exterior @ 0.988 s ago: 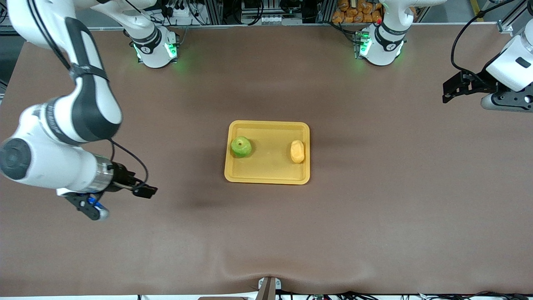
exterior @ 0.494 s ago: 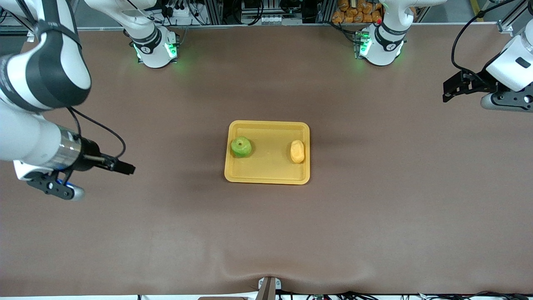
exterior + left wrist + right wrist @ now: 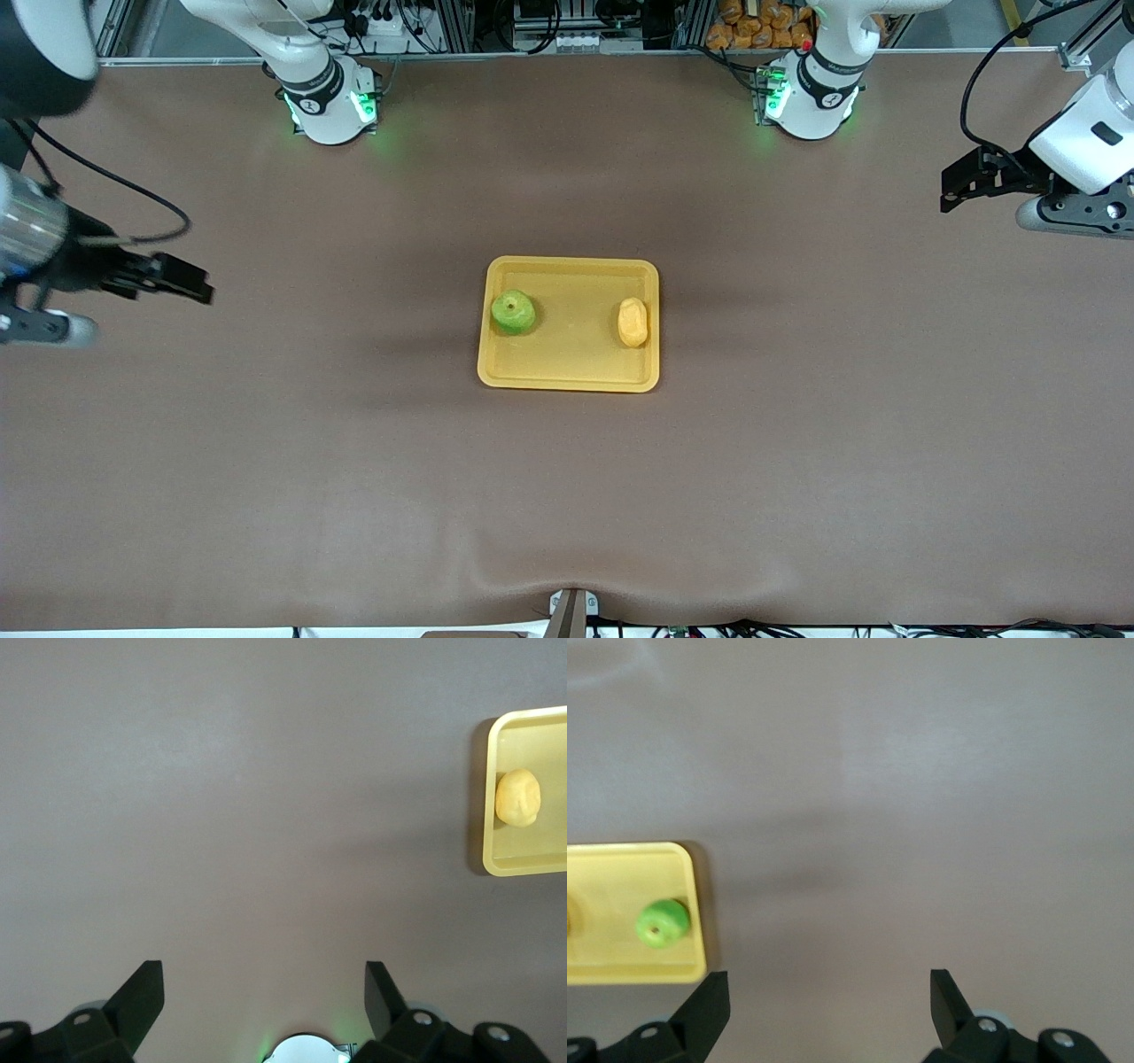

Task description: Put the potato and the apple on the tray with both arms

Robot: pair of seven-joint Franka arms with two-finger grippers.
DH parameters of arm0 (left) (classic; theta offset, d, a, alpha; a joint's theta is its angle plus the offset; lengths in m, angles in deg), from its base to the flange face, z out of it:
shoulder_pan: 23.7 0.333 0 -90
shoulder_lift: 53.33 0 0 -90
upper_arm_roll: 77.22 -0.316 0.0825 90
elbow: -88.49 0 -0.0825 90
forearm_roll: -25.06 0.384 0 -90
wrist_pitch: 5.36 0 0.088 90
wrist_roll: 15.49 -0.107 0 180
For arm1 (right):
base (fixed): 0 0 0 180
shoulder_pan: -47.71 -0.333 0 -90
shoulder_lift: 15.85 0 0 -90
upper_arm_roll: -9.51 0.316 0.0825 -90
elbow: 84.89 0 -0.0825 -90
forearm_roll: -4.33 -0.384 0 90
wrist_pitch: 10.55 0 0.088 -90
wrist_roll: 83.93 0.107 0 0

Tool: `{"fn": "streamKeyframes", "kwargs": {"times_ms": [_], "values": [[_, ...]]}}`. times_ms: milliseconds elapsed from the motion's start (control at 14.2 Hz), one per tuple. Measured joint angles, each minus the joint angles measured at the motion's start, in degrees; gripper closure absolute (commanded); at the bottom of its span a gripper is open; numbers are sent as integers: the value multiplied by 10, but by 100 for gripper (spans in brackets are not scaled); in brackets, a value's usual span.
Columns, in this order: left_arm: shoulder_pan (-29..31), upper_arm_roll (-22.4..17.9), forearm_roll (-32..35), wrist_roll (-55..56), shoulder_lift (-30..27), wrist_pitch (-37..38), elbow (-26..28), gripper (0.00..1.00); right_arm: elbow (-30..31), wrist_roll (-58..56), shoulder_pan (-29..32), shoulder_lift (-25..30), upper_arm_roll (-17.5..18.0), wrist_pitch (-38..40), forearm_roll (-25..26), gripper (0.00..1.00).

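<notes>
The yellow-orange tray [image 3: 571,363] lies in the middle of the table. The green apple [image 3: 513,312] sits in it at the end toward the right arm. The pale yellow potato [image 3: 633,322] sits in it at the end toward the left arm. My right gripper [image 3: 182,279] is open and empty, up over bare table at the right arm's end. My left gripper [image 3: 961,182] is open and empty, up over the left arm's end. The right wrist view shows the apple [image 3: 663,922] in the tray [image 3: 620,870]. The left wrist view shows the potato [image 3: 517,797] in the tray [image 3: 523,865].
The table is covered by a brown cloth [image 3: 567,496]. Both arm bases [image 3: 330,105] stand lit green along the edge farthest from the front camera. A small bracket [image 3: 570,611] sits at the nearest edge.
My right arm has pulled back toward its end of the table and risen, away from the tray. My left arm has barely moved. Apple and potato have stayed in the tray.
</notes>
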Motion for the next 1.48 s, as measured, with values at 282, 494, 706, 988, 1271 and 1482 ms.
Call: {"fn": "streamKeyframes", "kwargs": {"times_ms": [282,494,706,988,1271,1482], "values": [[0,0,-1,0,0,0,0,0,30,-38,2,52,-20,18,0,0],[0,0,-10,0,2,0,0,0,82,-52,2,105,-29,19,0,0],[0,0,-10,0,3,0,0,0,122,-64,2,142,-33,18,1,0],[1,-1,-10,0,4,0,0,0,139,-103,2,151,-49,14,6,0],[1,-3,-10,0,4,-2,0,0,139,-125,2,151,-50,0,32,0],[1,-3,-10,0,4,-4,0,0,139,-129,2,151,-49,0,32,0]]}}
